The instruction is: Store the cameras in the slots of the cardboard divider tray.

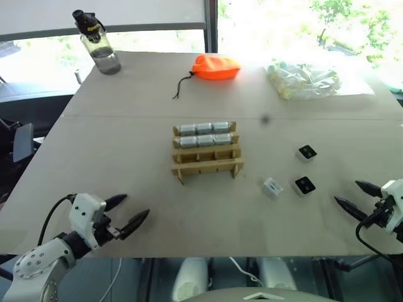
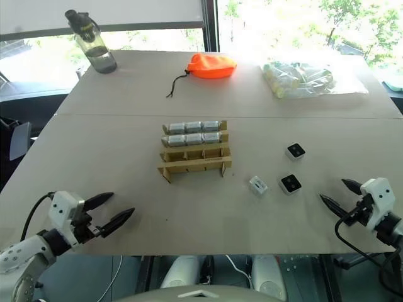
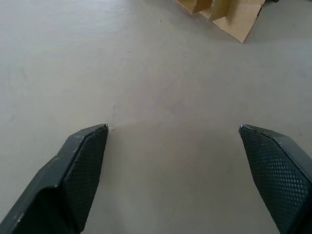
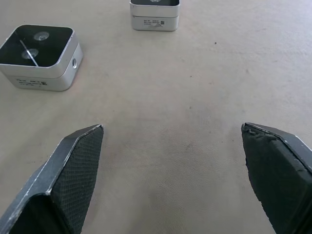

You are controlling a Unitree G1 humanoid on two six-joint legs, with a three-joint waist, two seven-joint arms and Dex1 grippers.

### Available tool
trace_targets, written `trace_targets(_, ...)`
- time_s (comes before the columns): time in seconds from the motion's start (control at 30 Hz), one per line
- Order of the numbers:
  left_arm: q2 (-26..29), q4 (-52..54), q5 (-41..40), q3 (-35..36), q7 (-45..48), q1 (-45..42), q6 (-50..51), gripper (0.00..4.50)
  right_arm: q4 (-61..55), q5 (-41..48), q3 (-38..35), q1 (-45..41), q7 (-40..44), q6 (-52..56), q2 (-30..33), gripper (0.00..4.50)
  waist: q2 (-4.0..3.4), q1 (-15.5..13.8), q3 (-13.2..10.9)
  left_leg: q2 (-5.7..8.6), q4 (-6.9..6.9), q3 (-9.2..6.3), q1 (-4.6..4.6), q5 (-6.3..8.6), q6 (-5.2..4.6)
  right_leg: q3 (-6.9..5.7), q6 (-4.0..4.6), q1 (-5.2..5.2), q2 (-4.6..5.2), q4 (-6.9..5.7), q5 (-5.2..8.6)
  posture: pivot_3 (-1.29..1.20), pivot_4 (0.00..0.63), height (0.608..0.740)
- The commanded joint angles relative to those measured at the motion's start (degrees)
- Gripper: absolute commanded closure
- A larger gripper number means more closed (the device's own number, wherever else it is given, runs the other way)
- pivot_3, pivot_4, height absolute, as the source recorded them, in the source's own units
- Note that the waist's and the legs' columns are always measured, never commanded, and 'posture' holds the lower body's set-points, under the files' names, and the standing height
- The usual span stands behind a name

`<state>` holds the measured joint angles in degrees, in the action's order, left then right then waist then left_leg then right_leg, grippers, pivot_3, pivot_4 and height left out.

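Note:
The cardboard divider tray stands mid-table; its two far rows hold several silvery cameras seen edge-on, and its two near rows are bare. Three loose cameras lie to the tray's right: one face-up, a second face-up, and a third on its side. My left gripper hovers open near the table's front left, well short of the tray's corner. At the front right my right gripper is open and empty, with two cameras ahead of its fingers.
A water bottle stands at the far left corner. An orange drawstring pouch and a clear bag of pale items lie along the far side. The table's front edge runs just below both grippers.

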<state>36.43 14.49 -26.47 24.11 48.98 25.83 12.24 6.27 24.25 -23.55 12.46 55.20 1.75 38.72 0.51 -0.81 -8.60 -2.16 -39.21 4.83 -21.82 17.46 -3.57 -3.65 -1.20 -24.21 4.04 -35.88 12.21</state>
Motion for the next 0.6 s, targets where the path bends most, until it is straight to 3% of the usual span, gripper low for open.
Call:
trace_targets(0.03,-0.6,0.7,-0.6,0.9,0.3,0.5,-1.1,0.0,-0.4,0.8,-1.4,-0.8,0.3,-0.7,0.8,0.02,0.0,0.0,0.0,0.0,0.0,0.0,0.0,0.0,0.0,0.0,0.0,0.0,0.0,0.0,0.0,0.0,0.15,0.74)
trace_targets(0.6,-0.9,-0.1,-0.2,0.8,0.4,-2.3,-1.3,0.0,-0.8,0.2,-0.9,-2.1,-0.7,-0.4,0.7,0.02,0.01,0.0,0.0,0.0,0.0,0.0,0.01,0.0,0.0,-0.01,0.0,0.0,-0.05,-0.01,-0.01,0.0,0.15,0.74)
